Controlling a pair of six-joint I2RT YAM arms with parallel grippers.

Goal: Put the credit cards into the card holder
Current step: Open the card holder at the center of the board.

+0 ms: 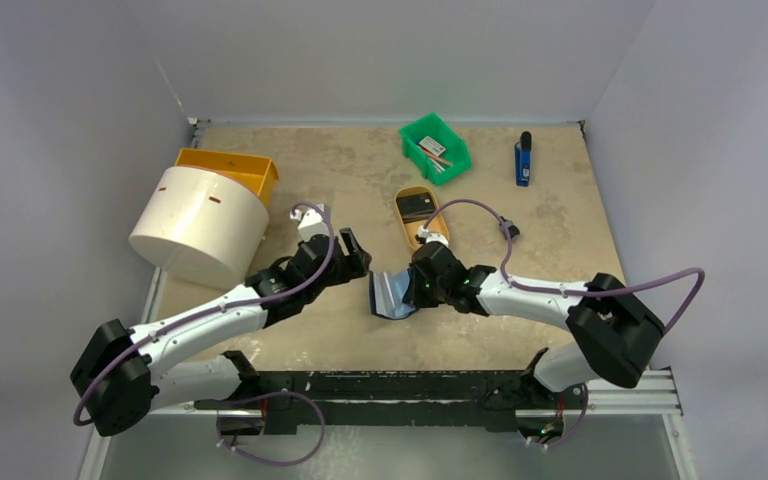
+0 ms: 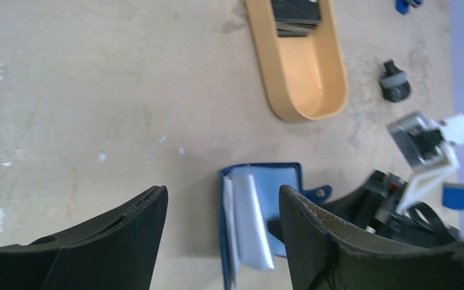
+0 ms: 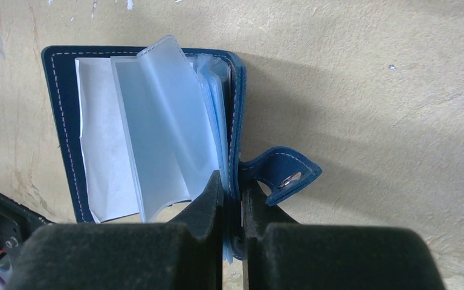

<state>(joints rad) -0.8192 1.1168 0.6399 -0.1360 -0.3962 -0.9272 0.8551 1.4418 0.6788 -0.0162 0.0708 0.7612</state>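
The navy card holder [image 1: 392, 295] lies open at the table's near middle, pale sleeves fanned up [image 3: 151, 121]. My right gripper [image 3: 232, 181] is shut on its right cover, next to the snap tab [image 3: 287, 175]. In the top view the right gripper [image 1: 415, 290] sits at the holder's right edge. My left gripper [image 1: 350, 245] hovers to the upper left, open and holding nothing. Its fingers [image 2: 127, 229] frame the card holder [image 2: 260, 199] from above. A stack of dark credit cards [image 1: 418, 207] lies in the tan oval tray [image 2: 305, 90].
A white cylinder [image 1: 200, 225] and an orange bin [image 1: 230, 168] stand at the back left. A green bin [image 1: 435, 147] with small items is at the back middle. A blue object [image 1: 523, 160] lies at the back right.
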